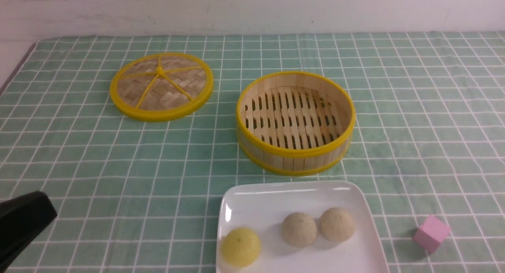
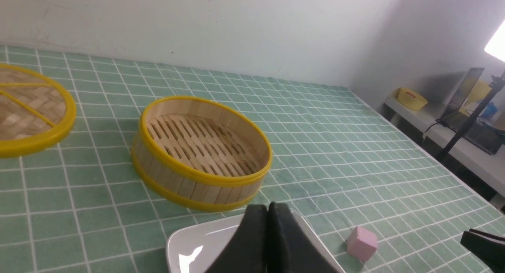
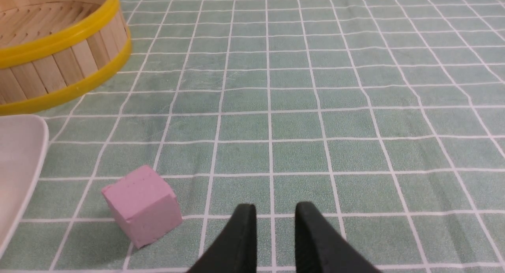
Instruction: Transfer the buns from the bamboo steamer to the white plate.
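Observation:
Two pale beige buns [image 1: 299, 229] [image 1: 337, 224] rest side by side on the white plate [image 1: 288, 188] near the front edge. The bamboo steamer [image 1: 294, 160] stands just behind the plate, and its slatted floor is bare. My left gripper [image 1: 49, 210] is high at the front left, well apart from the plate. In its wrist view the left gripper [image 2: 268, 206] is shut and empty, and it hides the buns. My right gripper [image 3: 275, 210] is out of the front view. It hovers over bare cloth, open by a narrow gap and empty.
A bright yellow ball [image 1: 240, 246] lies on the plate left of the buns. The woven lid [image 1: 161, 85] lies flat at the back left. A pink cube [image 1: 431, 233] sits right of the plate, close to my right gripper. A green checked cloth covers the table.

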`<control>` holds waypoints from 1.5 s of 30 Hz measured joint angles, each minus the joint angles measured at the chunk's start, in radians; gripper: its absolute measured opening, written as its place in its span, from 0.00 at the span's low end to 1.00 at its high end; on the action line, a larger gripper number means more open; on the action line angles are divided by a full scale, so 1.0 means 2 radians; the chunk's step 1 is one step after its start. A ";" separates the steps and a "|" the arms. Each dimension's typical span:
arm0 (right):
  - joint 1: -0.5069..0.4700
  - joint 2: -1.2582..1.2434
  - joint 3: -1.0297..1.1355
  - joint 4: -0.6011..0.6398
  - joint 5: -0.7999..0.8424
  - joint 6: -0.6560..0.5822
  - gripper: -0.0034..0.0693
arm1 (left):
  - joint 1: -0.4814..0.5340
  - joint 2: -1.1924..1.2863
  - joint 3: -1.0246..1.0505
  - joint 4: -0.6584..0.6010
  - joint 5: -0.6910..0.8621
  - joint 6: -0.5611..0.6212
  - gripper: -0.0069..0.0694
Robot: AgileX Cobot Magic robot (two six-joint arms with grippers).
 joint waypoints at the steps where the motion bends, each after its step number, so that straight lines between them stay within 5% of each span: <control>1: 0.000 0.000 0.000 0.000 0.000 0.000 0.29 | 0.001 0.000 0.001 0.000 0.002 0.008 0.12; 11: 0.000 0.000 0.000 0.000 0.000 0.000 0.31 | 0.128 0.000 0.069 -0.053 -0.079 0.137 0.13; 14: 0.000 0.000 0.000 0.000 0.000 0.000 0.31 | 0.219 0.000 0.108 -0.071 -0.081 0.194 0.13; 22: 0.000 0.000 0.000 0.000 0.000 0.000 0.32 | 0.398 -0.025 0.196 -0.090 -0.083 0.206 0.14; 45: 0.000 0.000 0.000 0.000 0.000 0.000 0.35 | 0.423 -0.109 0.268 -0.088 -0.062 0.211 0.17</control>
